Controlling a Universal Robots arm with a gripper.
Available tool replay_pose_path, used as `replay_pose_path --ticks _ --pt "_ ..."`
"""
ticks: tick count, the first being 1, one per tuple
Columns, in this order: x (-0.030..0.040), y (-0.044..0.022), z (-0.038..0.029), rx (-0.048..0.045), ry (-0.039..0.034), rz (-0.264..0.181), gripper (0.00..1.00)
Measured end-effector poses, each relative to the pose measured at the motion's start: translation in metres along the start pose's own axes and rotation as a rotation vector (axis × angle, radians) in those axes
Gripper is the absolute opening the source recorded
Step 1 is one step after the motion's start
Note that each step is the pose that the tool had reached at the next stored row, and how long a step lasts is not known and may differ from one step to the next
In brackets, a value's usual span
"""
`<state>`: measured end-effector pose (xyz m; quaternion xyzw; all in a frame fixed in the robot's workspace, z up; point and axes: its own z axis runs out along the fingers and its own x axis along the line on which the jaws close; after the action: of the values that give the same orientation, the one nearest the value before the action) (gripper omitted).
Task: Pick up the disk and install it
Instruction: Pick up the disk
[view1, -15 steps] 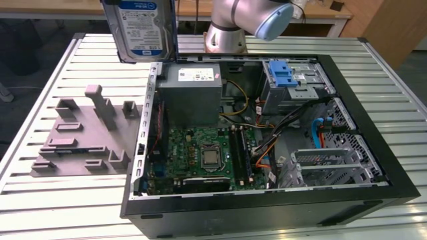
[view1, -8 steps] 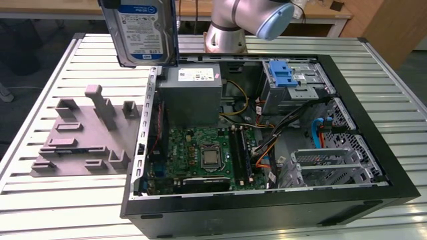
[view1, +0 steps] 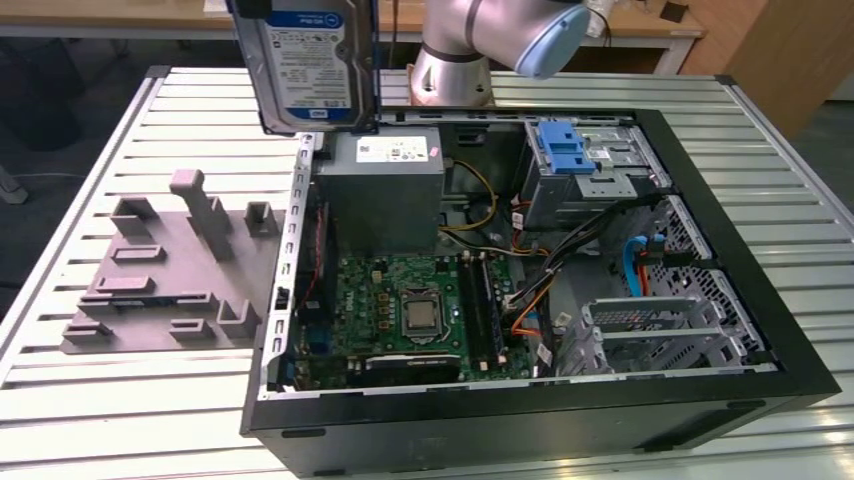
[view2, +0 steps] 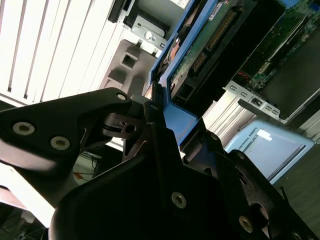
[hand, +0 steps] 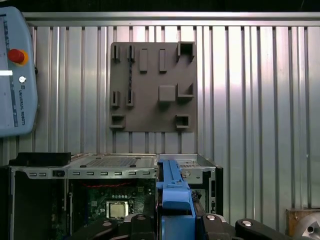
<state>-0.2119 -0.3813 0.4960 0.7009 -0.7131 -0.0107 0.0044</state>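
One disk (view1: 304, 62) hangs in the air, clear of the table (view1: 80, 400). It stands on end with its long axis vertical and its labelled face turned toward the exterior camera. In the exterior view it sits in front of the table's far edge, over the far corner of the case (view1: 534, 425) on the exterior view's left. The hand (view2: 175, 120) is clamped on the disk's blue frame, with one black finger on each side of it in both wrist views. In the first wrist view the frame (hand: 172, 192) is seen edge-on, pointing down at the open case. There is one case, lying on its side and stopping short of the table's near edge. Inside it are one green board (view1: 400, 300), one grey box (view1: 380, 190) with a white sticker and one blue latch (view1: 567, 145). One grey slotted fixture (view1: 174, 270) lies flat beside the case, toward the table's edge on the exterior view's left. One arm (view1: 467, 40) rises at the far edge.
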Motion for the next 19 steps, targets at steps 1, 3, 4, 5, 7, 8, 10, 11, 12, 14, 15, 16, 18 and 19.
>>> replay_pose_path --ticks 1,3,4,5,7,8,10,11,12,14,15,16,18,19 --pt "0.0000 -0.0038 -0.0001 0.0000 0.0001 0.000 0.36" --pt "-0.0001 -0.0115 -0.0002 0.0001 -0.0001 0.000 0.36" --pt "-0.0001 -0.0150 -0.0003 0.0000 0.0000 0.000 0.36" --pt "-0.0001 -0.0182 -0.0004 0.0000 0.0001 0.000 0.36" --pt "-0.0002 -0.0238 -0.0005 0.0000 0.0000 0.000 0.36" --pt "-0.0003 -0.0263 -0.0006 -0.0001 0.0001 0.000 0.36" --pt "-0.0004 -0.0318 -0.0007 0.0000 0.0000 0.000 0.36" --pt "-0.0004 -0.0354 -0.0007 0.0001 0.0000 0.000 0.36" --pt "-0.0005 -0.0389 -0.0008 0.0000 0.0000 0.000 0.36" --pt "-0.0006 -0.0466 -0.0010 0.0001 0.0000 0.000 0.36" --pt "-0.0007 -0.0507 -0.0011 0.0001 0.0000 0.000 0.36" --pt "-0.0008 -0.0548 -0.0011 0.0001 0.0000 0.000 0.36" --pt "-0.0009 -0.0618 -0.0014 0.0000 0.0001 0.000 0.36" --pt "-0.0009 -0.0645 -0.0014 0.0000 0.0000 0.000 0.36"
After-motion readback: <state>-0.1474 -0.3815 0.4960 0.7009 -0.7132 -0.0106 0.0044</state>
